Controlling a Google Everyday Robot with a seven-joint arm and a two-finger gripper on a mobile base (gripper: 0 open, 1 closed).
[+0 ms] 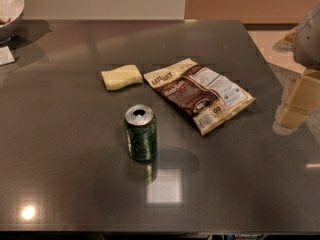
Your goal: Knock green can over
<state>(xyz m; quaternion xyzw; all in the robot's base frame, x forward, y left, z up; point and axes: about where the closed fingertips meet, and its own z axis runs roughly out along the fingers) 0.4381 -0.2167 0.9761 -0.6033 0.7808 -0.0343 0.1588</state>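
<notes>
Gripper [296,104]: at the right edge of the view, well above the table, its pale yellow parts partly cut off by the frame. It is open. Nothing is seen in its hold.

Table [75,159]: dark grey with a polished top, filling most of the view.

Snack bag [200,94]: lying flat right of centre, brown and cream, one corner towards the gripper.

Green can [140,133]: standing upright near the middle of the table with its silver top up and tab hole open. Its long axis is vertical. It stands apart from the bag, in front of the bag's left end.

Governing relation: the can lies well to the left of the gripper in the view and slightly nearer the camera. The bag's near corner sits close to the straight line between them. In my judgement a sideways push high on the can's wall would tip it, and the approach should pass in front of the bag.

Yellow sponge [121,77]: behind the can, just left of the bag.

White bowl [9,9]: far left corner, partly out of view.

Surface: glossy, showing lamp glare and the can's reflection, so the can may slide before it tips. Room: pale and brown wall panels behind, light floor to the right.
</notes>
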